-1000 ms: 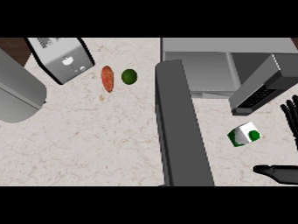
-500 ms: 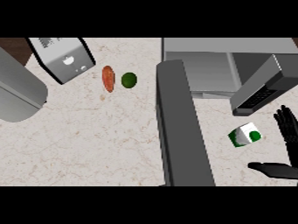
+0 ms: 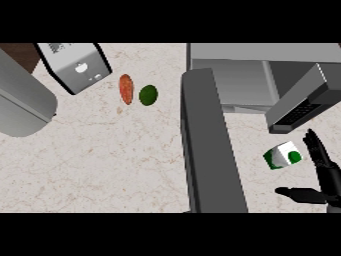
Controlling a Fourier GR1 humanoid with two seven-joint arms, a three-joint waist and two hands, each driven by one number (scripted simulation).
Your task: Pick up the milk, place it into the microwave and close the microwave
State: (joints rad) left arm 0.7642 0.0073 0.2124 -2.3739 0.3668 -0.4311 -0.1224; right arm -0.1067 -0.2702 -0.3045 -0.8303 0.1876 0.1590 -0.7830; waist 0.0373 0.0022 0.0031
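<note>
A small white and green milk carton [image 3: 283,155] lies on the counter at the right, in front of the microwave [image 3: 276,80]. The microwave's door [image 3: 208,145] stands swung open, seen edge-on as a long grey bar down the middle. My right hand [image 3: 330,180] is open just right of the carton, fingers straight and pointing up past it, thumb [image 3: 297,193] stretched out left below it. Hand and carton are close but apart. My left hand does not show.
A red oblong vegetable [image 3: 126,88] and a dark green round one [image 3: 148,94] lie at the upper middle. A toaster-like grey appliance [image 3: 73,66] stands upper left, with a large grey cylinder [image 3: 10,102] at the left edge.
My right hand has moved left and lower, drawing in beside the milk carton. The left hand, just visible at the lower left edge a second ago, has gone out of view.
</note>
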